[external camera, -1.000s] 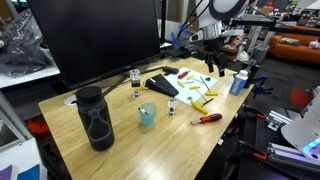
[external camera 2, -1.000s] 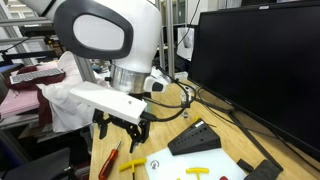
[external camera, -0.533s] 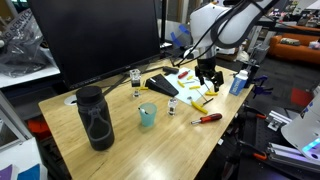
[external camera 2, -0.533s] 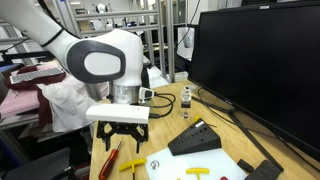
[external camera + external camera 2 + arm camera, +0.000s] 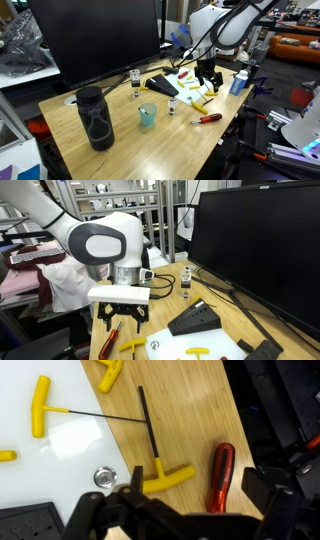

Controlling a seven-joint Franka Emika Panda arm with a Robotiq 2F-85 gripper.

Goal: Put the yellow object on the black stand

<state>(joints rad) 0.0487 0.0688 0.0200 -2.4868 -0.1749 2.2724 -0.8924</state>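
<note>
Several yellow T-handled keys lie on the table. One yellow object [image 5: 168, 479], a slim bar with a thin black shaft, lies on the wood just below my gripper [image 5: 196, 488]. The gripper is open and empty, its fingers on either side of the bar and the red-handled screwdriver [image 5: 219, 475]. The black stand [image 5: 24, 522] is at the lower left of the wrist view. It also shows in both exterior views [image 5: 160, 86] [image 5: 195, 318]. My gripper [image 5: 207, 76] [image 5: 120, 321] hangs low over the table.
Two more yellow keys [image 5: 40, 407] [image 5: 108, 372] and a small metal cap [image 5: 103, 477] lie on a white sheet. A teal cup [image 5: 147, 115], a black bottle [image 5: 95, 118], a blue bottle [image 5: 238, 82] and a big monitor [image 5: 265, 250] stand around.
One second ago the arm was higher and nearer the table edge. It came down over the yellow pieces and is still moving slowly.
</note>
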